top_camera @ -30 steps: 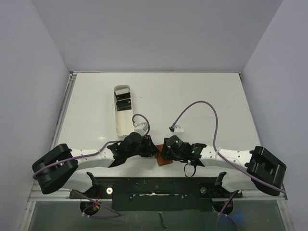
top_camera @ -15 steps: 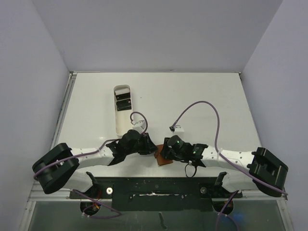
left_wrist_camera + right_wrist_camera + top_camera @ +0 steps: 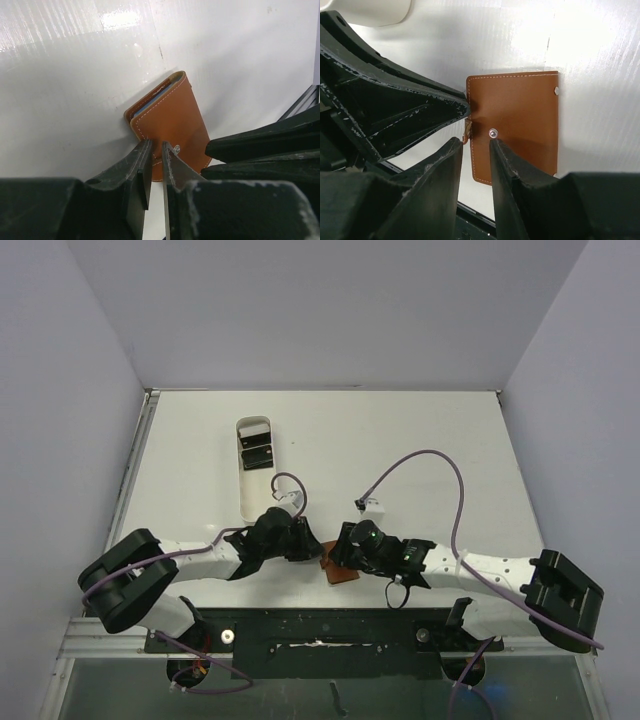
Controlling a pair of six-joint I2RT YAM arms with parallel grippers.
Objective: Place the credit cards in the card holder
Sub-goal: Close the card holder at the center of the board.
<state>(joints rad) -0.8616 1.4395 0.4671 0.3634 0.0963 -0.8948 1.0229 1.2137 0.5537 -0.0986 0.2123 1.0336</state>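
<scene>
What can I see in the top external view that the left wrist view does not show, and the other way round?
Only the top external view: the long white tray with dark credit cards lying in it. Only the left wrist view: white stitching on the card holder and a pale blue edge inside its fold. Both: the brown card holder on the table, with the left tool at its edge.

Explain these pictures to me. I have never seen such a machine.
These are two white-and-black robot arms bolted to a white table. One picture looks down from above; the other two come from a camera on each wrist, showing its own two-fingered tool. On the table lie a closed brown leather wallet and a long white oval tray holding small dark cards. The left tool and the right tool meet at one wallet edge; the right's fingers stand apart, the left's nearly together, grip unclear.
</scene>
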